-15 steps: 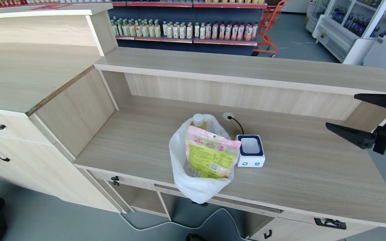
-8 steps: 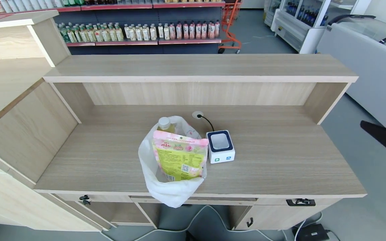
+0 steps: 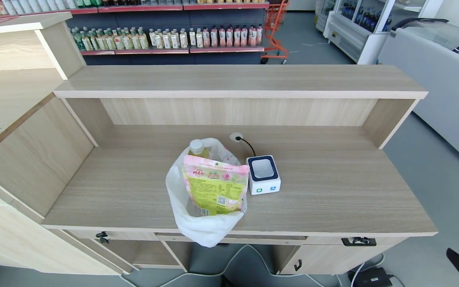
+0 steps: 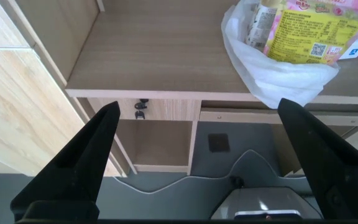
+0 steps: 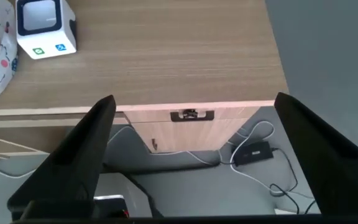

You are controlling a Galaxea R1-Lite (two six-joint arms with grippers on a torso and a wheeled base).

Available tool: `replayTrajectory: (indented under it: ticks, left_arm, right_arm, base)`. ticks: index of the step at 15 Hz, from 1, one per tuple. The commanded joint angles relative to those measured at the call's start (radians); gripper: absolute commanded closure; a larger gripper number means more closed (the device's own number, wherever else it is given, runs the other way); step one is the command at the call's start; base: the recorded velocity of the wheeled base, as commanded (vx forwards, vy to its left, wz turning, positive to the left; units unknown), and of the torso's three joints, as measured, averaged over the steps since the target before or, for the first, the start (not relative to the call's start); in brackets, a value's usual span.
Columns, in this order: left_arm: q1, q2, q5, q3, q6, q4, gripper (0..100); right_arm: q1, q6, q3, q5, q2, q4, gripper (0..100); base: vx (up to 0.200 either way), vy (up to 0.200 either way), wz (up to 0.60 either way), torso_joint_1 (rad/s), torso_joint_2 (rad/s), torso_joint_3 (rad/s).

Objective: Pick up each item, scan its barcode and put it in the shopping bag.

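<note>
A pale wood checkout counter was seen from above. Near its front edge, slightly toward 7 o'clock from the middle of the worktop, stood a white plastic shopping bag with its mouth open and its lower part sagging over the edge. Inside it stood a yellow-green pouch with a pink top, upright and facing forward. At 11 o'clock from the pouch, also inside the bag, rose a bottle with a white cap. At 3 o'clock from the bag, just beside it, sat a small white barcode scanner with a dark-framed window facing up. Its black cable ran toward 11 o'clock into a round hole in the worktop.

The left gripper hung out in front of the counter's front edge with its two dark fingers spread wide and nothing between them. The right gripper hung in front of the counter too, off toward the scanner's side, its fingers likewise spread wide and holding nothing.

At 12 o'clock, beyond the counter, ran store shelves lined with bottles.
</note>
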Motion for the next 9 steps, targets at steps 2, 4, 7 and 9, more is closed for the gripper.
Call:
replayTrajectory:
  ticks: [2, 4, 7, 9]
  left_arm:
    - [0.0, 0.0, 0.0, 0.0, 0.0, 0.0, 0]
    - [0.0, 0.0, 0.0, 0.0, 0.0, 0.0, 0]
    - [0.0, 0.0, 0.0, 0.0, -0.002, 0.0, 0]
    - [0.0, 0.0, 0.0, 0.0, 0.0, 0.0, 0]
  right_arm:
    - [0.026, 0.02, 0.031, -0.026, -0.379, 0.289, 0]
    - [0.053, 0.055, 0.031, -0.078, -0.467, 0.342, 0]
    - [0.167, 0.055, 0.031, -0.115, -0.577, 0.448, 0]
    - [0.159, 0.053, 0.031, -0.115, -0.582, 0.448, 0]
  base:
    - [0.0, 0.0, 0.0, 0.0, 0.0, 0.0]
    - [0.0, 0.0, 0.0, 0.0, 0.0, 0.0]
    - [0.0, 0.0, 0.0, 0.0, 0.0, 0.0]
    - [0.0, 0.0, 0.0, 0.0, 0.0, 0.0]
